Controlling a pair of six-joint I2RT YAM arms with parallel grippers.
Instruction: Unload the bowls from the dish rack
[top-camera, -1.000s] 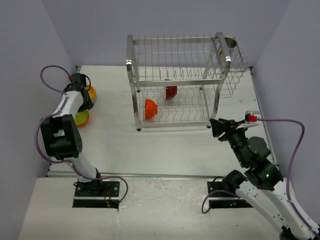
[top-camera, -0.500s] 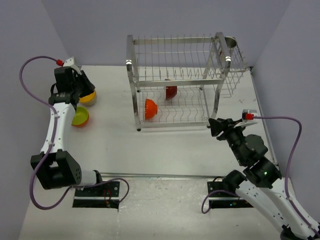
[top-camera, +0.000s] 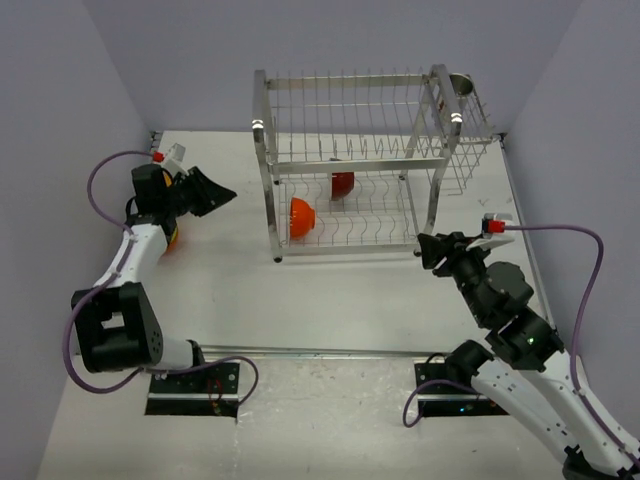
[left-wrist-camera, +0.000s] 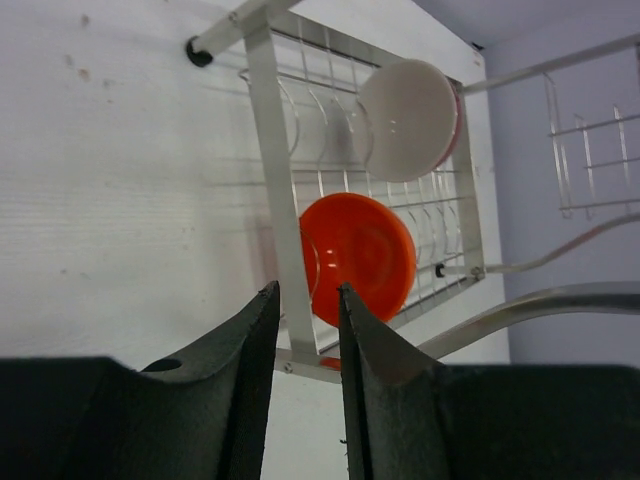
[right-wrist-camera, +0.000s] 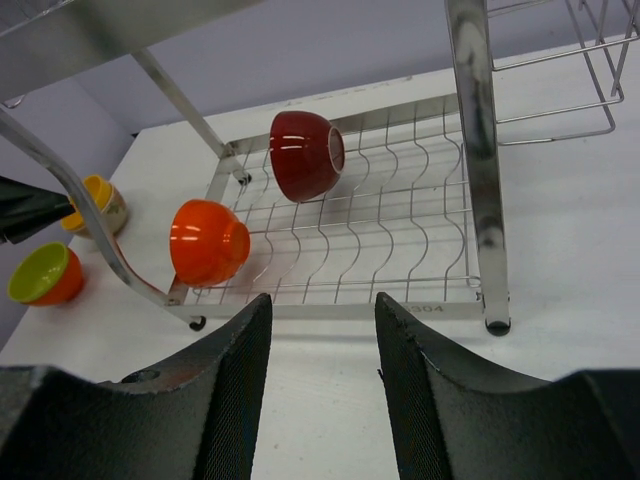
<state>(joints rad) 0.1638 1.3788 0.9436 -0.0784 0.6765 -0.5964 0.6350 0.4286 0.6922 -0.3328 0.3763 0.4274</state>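
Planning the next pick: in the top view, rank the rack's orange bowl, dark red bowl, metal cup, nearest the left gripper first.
1. orange bowl, lower tier, left
2. dark red bowl, lower tier, middle
3. metal cup, far right

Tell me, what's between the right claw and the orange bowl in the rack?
Bare table and the front rail of the dish rack, seen from the right wrist.

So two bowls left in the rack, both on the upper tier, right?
Two left, yes, but the orange bowl and the dark red bowl sit on the dish rack's lower tier, not the upper; the right wrist view shows it.
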